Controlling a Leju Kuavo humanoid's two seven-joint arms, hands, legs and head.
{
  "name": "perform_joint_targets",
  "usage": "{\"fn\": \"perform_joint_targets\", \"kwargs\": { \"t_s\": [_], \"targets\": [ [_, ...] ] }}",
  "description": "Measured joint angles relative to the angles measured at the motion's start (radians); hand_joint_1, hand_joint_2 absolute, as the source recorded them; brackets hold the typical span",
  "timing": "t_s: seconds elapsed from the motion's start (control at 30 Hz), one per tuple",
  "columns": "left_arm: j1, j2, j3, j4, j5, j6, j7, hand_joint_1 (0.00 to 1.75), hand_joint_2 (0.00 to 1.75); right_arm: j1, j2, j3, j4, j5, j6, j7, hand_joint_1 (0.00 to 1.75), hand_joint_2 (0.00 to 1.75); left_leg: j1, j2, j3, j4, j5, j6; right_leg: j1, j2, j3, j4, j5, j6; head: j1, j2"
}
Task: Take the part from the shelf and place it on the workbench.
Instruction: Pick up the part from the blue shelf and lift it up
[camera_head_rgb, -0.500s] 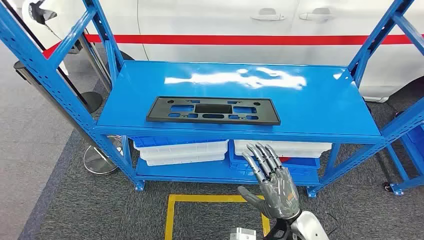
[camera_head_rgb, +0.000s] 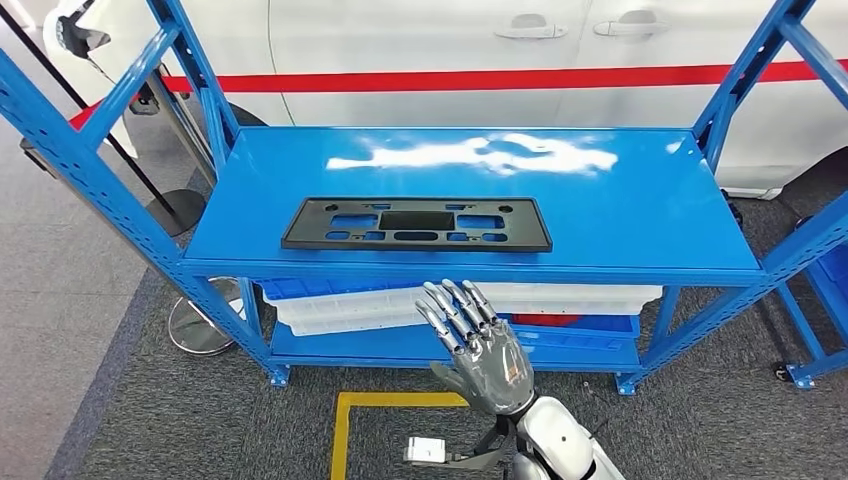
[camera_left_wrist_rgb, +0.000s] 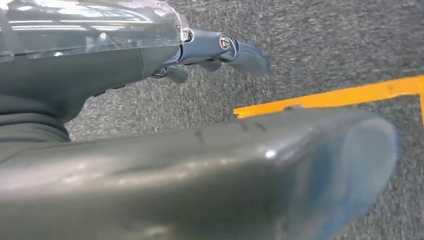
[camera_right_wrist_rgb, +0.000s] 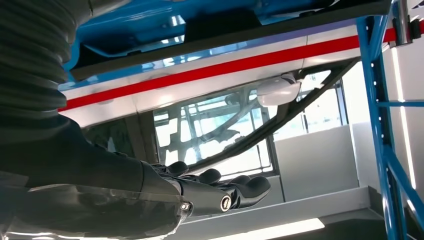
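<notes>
**Black part waits on the shelf, right hand moving left**

Black and flat, the part (camera_head_rgb: 416, 223) lies near the front edge of the blue shelf (camera_head_rgb: 640, 215), centre-left of the frame. Below it, at lower centre, the right hand (camera_head_rgb: 480, 345) is raised, fingers spread, holding nothing. The left hand (camera_left_wrist_rgb: 215, 50) hangs over grey carpet, fingers extended, empty. The risk, as I judge it: the thin part offers little to grip, so fingers may push it backward or catch the shelf lip.

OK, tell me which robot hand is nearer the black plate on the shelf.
Right. The right robot hand is raised just below the black plate; the left robot hand hangs low over the floor.
</notes>
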Motion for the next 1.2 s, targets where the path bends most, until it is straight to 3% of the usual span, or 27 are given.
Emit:
{"fn": "perform_joint_targets", "kwargs": {
  "t_s": [0.07, 0.1, 0.2, 0.27, 0.37, 0.4, 0.43, 0.47, 0.53, 0.57, 0.63, 0.77, 0.8, 0.87, 0.9, 0.93, 0.97, 1.07, 1.13, 1.2],
  "targets": [
    [0.000, -0.001, 0.000, 0.001, 0.001, 0.006, 0.002, 0.00, 0.00, -0.012, 0.005, 0.006, 0.015, -0.003, -0.001, 0.000, 0.00, 1.75, 0.002, -0.002, 0.059, -0.128, 0.054, -0.001, -0.002, 0.001, 0.006, 0.002, -0.005, 0.013, 0.000, 0.000],
    [-0.001, -0.004, 0.000, 0.001, 0.001, 0.013, 0.005, 0.00, 0.00, -0.018, 0.006, 0.009, 0.021, -0.009, -0.002, 0.000, 0.00, 1.75, 0.000, -0.004, 0.074, -0.162, 0.063, 0.004, -0.002, 0.002, 0.007, 0.002, -0.006, 0.020, 0.000, 0.000],
    [-0.002, -0.014, 0.000, 0.002, 0.002, 0.044, 0.019, 0.00, 0.00, -0.043, 0.007, 0.019, 0.044, -0.046, -0.004, -0.001, 0.00, 1.75, -0.007, -0.006, 0.077, -0.176, 0.062, 0.031, -0.003, 0.004, 0.007, -0.004, -0.004, 0.042, 0.000, 0.000],
    [-0.003, -0.022, 0.000, 0.002, 0.003, 0.056, 0.027, 0.00, 0.00, -0.067, 0.007, 0.024, 0.062, -0.071, -0.004, -0.001, 0.00, 1.75, -0.007, -0.005, 0.081, -0.184, 0.066, 0.049, -0.006, 0.002, -0.005, 0.026, -0.025, 0.050, 0.000, 0.000],
    [-0.005, -0.032, 0.000, 0.002, 0.002, 0.062, 0.035, 0.00, 0.00, -0.096, 0.007, 0.031, 0.092, -0.095, -0.006, 0.000, 0.00, 1.75, -0.013, -0.003, 0.085, -0.187, 0.064, 0.067, 0.000, 0.001, -0.096, 0.205, -0.106, 0.048, 0.000, 0.000],
    [-0.006, -0.034, 0.001, 0.002, 0.002, 0.062, 0.038, 0.00, 0.00, -0.103, 0.007, 0.033, 0.103, -0.100, -0.006, 0.003, 0.00, 1.75, -0.017, -0.003, 0.086, -0.187, 0.062, 0.070, 0.003, 0.001, -0.127, 0.260, -0.119, 0.046, 0.000, 0.000],
    [-0.006, -0.035, 0.001, 0.002, 0.001, 0.060, 0.041, 0.00, 0.00, -0.110, 0.007, 0.034, 0.114, -0.103, -0.006, 0.008, 0.00, 1.75, -0.021, -0.004, 0.089, -0.186, 0.060, 0.073, 0.005, 0.001, -0.143, 0.282, -0.114, 0.042, 0.000, 0.000],
    [-0.005, -0.035, 0.001, 0.002, 0.000, 0.055, 0.043, 0.00, 0.00, -0.119, 0.007, 0.035, 0.125, -0.105, -0.006, 0.015, 0.00, 1.75, -0.026, -0.005, 0.092, -0.186, 0.058, 0.075, 0.009, 0.001, -0.141, 0.267, -0.090, 0.036, 0.000, 0.000],
    [-0.006, -0.034, 0.001, 0.002, -0.004, 0.037, 0.045, 0.00, 0.00, -0.150, 0.007, 0.036, 0.147, -0.109, -0.006, 0.038, 0.00, 1.75, -0.034, -0.006, 0.101, -0.186, 0.052, 0.077, 0.021, 0.001, -0.092, 0.144, -0.016, 0.014, 0.000, 0.000],
    [-0.006, -0.034, 0.001, 0.002, -0.008, 0.028, 0.046, 0.00, 0.00, -0.172, 0.007, 0.037, 0.161, -0.110, -0.006, 0.053, 0.00, 1.75, -0.038, -0.005, 0.103, -0.185, 0.049, 0.076, 0.027, 0.000, -0.064, 0.079, 0.010, 0.003, 0.000, 0.000],
    [-0.008, -0.033, 0.001, 0.002, -0.014, 0.017, 0.050, 0.00, 0.00, -0.219, 0.008, 0.036, 0.196, -0.116, -0.006, 0.087, 0.00, 1.75, -0.040, -0.004, 0.103, -0.185, 0.044, 0.070, 0.035, -0.001, -0.036, 0.011, 0.026, -0.009, 0.000, 0.000],
    [-0.013, -0.028, 0.001, 0.002, -0.020, 0.010, 0.058, 0.00, 0.00, -0.295, 0.013, 0.031, 0.279, -0.119, -0.007, 0.141, 0.00, 1.75, -0.040, -0.003, 0.099, -0.165, 0.027, 0.049, 0.026, 0.000, -0.019, -0.013, 0.027, -0.013, 0.000, 0.000],
    [-0.014, -0.026, 0.001, 0.002, -0.021, 0.009, 0.059, 0.00, 0.00, -0.308, 0.017, 0.029, 0.300, -0.113, -0.006, 0.154, 0.00, 1.75, -0.038, -0.003, 0.081, -0.128, 0.007, 0.042, 0.021, -0.002, -0.012, -0.019, 0.027, -0.015, 0.000, 0.000],
    [-0.015, -0.023, 0.001, 0.002, -0.024, 0.005, 0.059, 0.00, 0.00, -0.323, 0.027, 0.021, 0.338, -0.089, -0.004, 0.181, 0.00, 1.75, -0.027, -0.003, 0.015, -0.005, -0.043, 0.029, 0.019, -0.004, -0.005, -0.021, 0.021, -0.019, 0.000, 0.000],
    [-0.014, -0.021, 0.002, 0.002, -0.026, 0.002, 0.059, 0.00, 0.00, -0.324, 0.032, 0.016, 0.352, -0.074, 0.001, 0.193, 0.00, 1.75, -0.021, -0.003, -0.020, 0.054, -0.059, 0.022, 0.018, -0.004, -0.002, -0.021, 0.018, -0.018, 0.000, 0.000],
    [-0.014, -0.018, 0.002, 0.002, -0.028, -0.002, 0.059, 0.00, 0.00, -0.321, 0.035, 0.010, 0.362, -0.060, 0.007, 0.202, 0.00, 1.75, -0.015, -0.002, -0.043, 0.085, -0.057, 0.016, 0.017, -0.005, 0.003, -0.020, 0.014, -0.016, 0.000, 0.000],
    [-0.013, -0.015, 0.002, 0.002, -0.029, -0.006, 0.059, 0.00, 0.00, -0.317, 0.039, 0.004, 0.369, -0.047, 0.015, 0.209, 0.00, 1.75, -0.009, -0.002, -0.049, 0.079, -0.035, 0.010, 0.015, -0.004, 0.008, -0.019, 0.009, -0.013, 0.000, 0.000],
    [-0.012, -0.006, 0.004, 0.002, -0.031, -0.015, 0.058, 0.00, 0.00, -0.304, 0.046, -0.015, 0.375, -0.018, 0.048, 0.222, 0.00, 1.75, 0.006, -0.001, 0.012, -0.093, 0.082, -0.005, 0.006, -0.001, 0.024, -0.014, -0.007, 0.002, 0.000, 0.000],
    [-0.011, -0.005, 0.005, 0.002, -0.032, -0.016, 0.056, 0.00, 0.00, -0.301, 0.048, -0.022, 0.376, -0.010, 0.061, 0.225, 0.00, 1.75, 0.009, 0.000, 0.038, -0.154, 0.106, -0.008, 0.005, 0.000, 0.027, -0.011, -0.013, 0.008, 0.000, 0.000],
    [-0.011, -0.005, 0.005, 0.002, -0.032, -0.016, 0.056, 0.00, 0.00, -0.301, 0.048, -0.023, 0.376, -0.009, 0.063, 0.225, 0.00, 1.75, 0.009, -0.001, 0.039, -0.153, 0.103, -0.009, 0.004, 0.000, 0.027, -0.011, -0.013, 0.009, 0.000, 0.000]
  ]
}}
